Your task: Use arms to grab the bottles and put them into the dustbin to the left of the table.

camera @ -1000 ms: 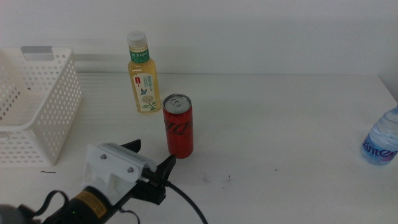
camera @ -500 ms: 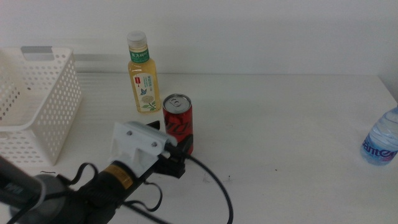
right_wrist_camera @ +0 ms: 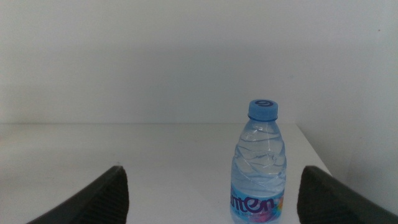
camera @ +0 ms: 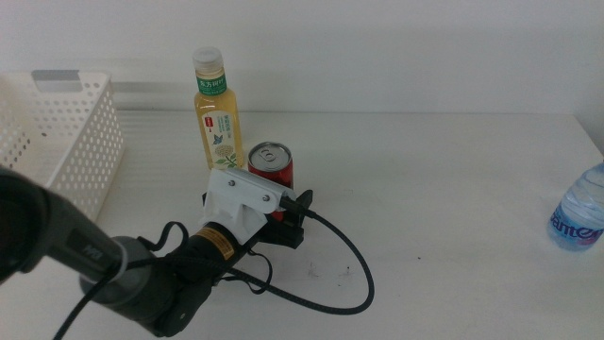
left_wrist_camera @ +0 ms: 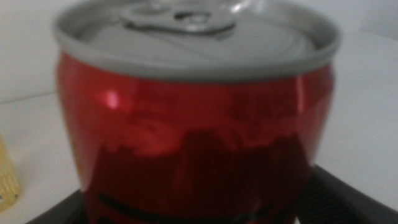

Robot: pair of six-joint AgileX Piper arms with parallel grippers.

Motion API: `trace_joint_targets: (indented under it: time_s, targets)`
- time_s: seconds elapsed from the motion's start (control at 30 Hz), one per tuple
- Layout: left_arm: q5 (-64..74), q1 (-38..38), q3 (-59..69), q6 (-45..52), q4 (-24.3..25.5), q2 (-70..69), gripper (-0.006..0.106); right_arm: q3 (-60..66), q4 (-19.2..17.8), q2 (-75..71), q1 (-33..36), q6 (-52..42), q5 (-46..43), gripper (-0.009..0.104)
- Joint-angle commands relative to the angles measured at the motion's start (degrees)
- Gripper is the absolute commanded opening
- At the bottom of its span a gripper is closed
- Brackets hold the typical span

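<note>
The wide plain white counter (camera: pixel 453 179) carries a white perforated plastic basket (camera: pixel 58 156), an upright yellow tea bottle (camera: pixel 217 113), a slim red can (camera: pixel 271 162) and a clear blue-capped water bottle (camera: pixel 578 212).

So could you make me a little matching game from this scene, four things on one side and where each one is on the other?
Things:
1. can
2. tea bottle
3. water bottle
4. basket

Places:
A. at the table's right edge, alone
B. at the table's left side, behind the left arm
C. between the left gripper's jaws
D. standing just behind the can, near the wall

Pairs: 1-C, 2-D, 3-A, 4-B

The right gripper waits, open, facing the water bottle.
</note>
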Motion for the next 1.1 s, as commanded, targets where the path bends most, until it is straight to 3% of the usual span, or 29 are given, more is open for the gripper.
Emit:
trace_joint_targets:
  time_s: [0.0, 0.13, 0.23, 0.5, 0.6, 0.73, 1.07]
  targets:
    - [-0.05, 0.05, -1.37, -0.71, -0.10, 1.28, 0.094, 0.19, -0.53, -0.21, -0.49, -0.23, -0.41, 0.084]
    - [-0.16, 0.05, -2.76, -0.71, -0.10, 2.82, 0.093, 0.19, -0.53, -0.21, -0.49, -0.23, -0.41, 0.084]
    - [-0.22, 0.05, -2.73, -0.71, -0.49, 2.89, 0.087, 0.19, -0.53, -0.21, -0.49, -0.23, -0.41, 0.084]
    - [-0.38, 0.05, -2.73, -0.60, 0.65, 2.10, 0.034, 0.19, -0.53, -0.21, -0.49, -0.23, -0.41, 0.084]
    - [1.60, 0.05, -1.27, 1.38, 1.63, -2.17, 0.022, 0.19, -0.53, -0.21, -0.49, -0.23, -0.41, 0.084]
    - [6.99, 0.05, 1.91, 0.82, 1.03, -11.45, 0.020, 0.19, -0.53, -0.21, -0.49, -0.23, -0.41, 0.084]
    - [52.72, 0.05, -7.60, -2.71, 1.18, -36.35, 0.020, 0.19, -0.53, -0.21, -0.49, -0.23, -0.41, 0.084]
